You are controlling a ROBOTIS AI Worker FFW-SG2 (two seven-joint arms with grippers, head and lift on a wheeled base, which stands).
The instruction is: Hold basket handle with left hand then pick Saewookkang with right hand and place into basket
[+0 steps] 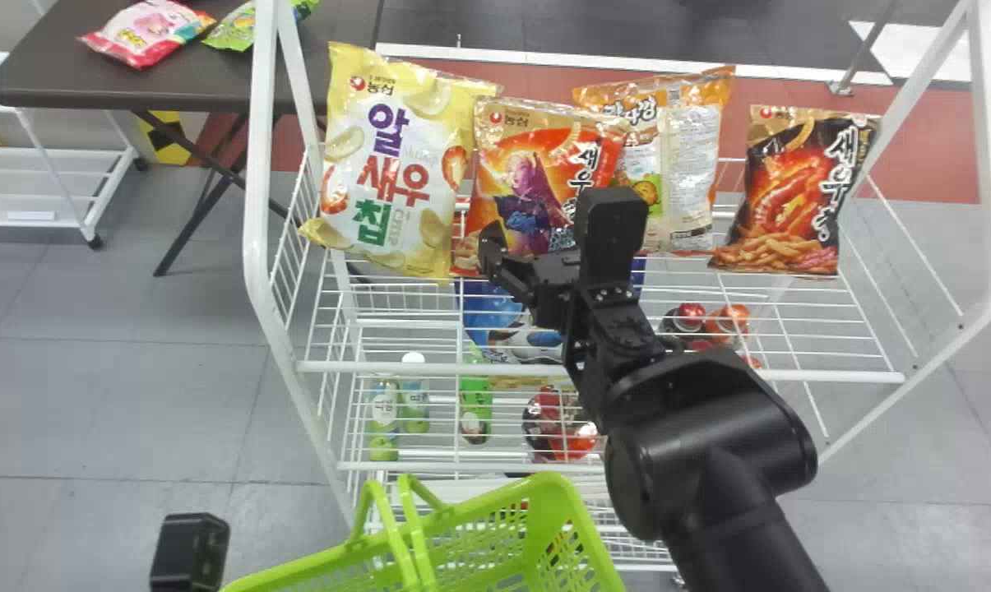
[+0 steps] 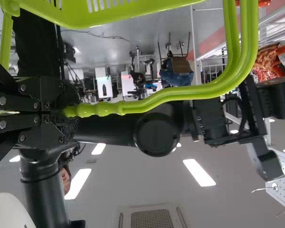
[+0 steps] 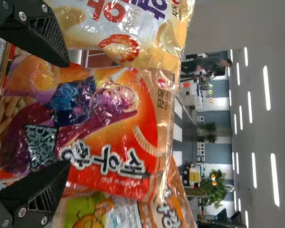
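Right wrist view: Saewookkang (image 3: 109, 128) stands unpicked on the shelf (image 1: 396, 367), between a yellow bag (image 1: 396, 164) at top and an orange-edged bag (image 1: 688, 164) at bottom. The right hand (image 3: 68, 114) is spread, a finger towards each side of it. The left hand (image 2: 72, 111) pinches the handle (image 2: 180, 95), so that part looks done; picking and placing into the near basket (image 1: 548, 483) remain. Glossy, creased film with a flat crimped top; white wire shelf; smooth, bulging green handle; slotted basket walls.

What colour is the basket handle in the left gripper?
The handle is bright lime green, clearest in the left wrist view.
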